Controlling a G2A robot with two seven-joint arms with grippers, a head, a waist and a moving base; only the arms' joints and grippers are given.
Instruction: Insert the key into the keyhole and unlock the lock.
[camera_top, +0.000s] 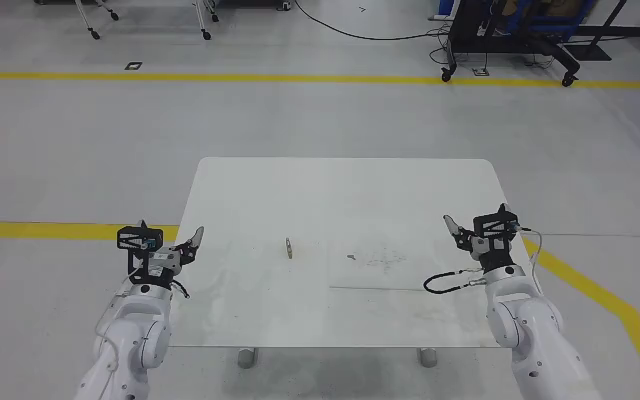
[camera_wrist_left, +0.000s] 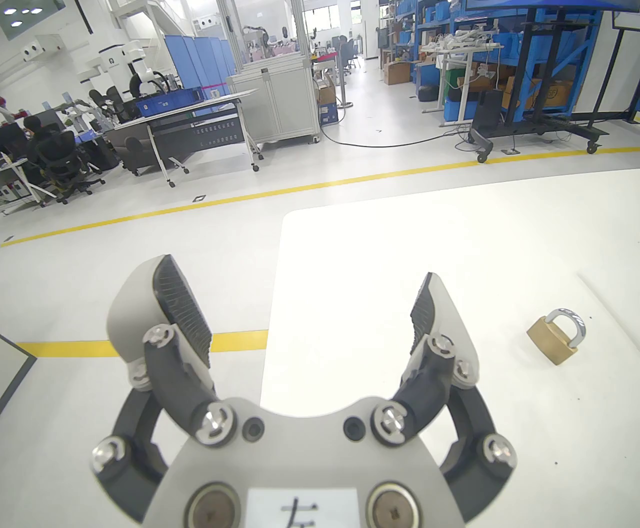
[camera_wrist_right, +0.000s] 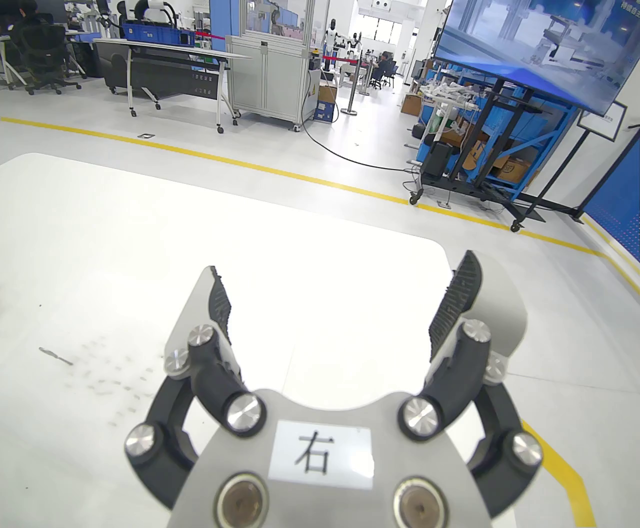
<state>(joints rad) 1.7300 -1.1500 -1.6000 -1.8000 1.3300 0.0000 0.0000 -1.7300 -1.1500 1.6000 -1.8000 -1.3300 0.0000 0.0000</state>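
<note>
A small brass padlock (camera_top: 288, 247) with a silver shackle lies on the white table (camera_top: 350, 190), a little left of its middle. In the left wrist view the padlock (camera_wrist_left: 552, 340) rests on its side. The thin metal key (camera_top: 352, 257) lies flat to the right of the lock, and the right wrist view shows this key (camera_wrist_right: 55, 355) beside grey scuff marks. My left gripper (camera_top: 170, 237) (camera_wrist_left: 300, 295) is open and empty over the table's left edge. My right gripper (camera_top: 478, 220) (camera_wrist_right: 345, 290) is open and empty over the table's right side, well away from the key.
The table's rounded corners and edges lie close to both grippers. A black cable (camera_top: 445, 283) loops by the right arm. Yellow floor lines (camera_top: 300, 77) run around the table, and benches and racks stand far behind.
</note>
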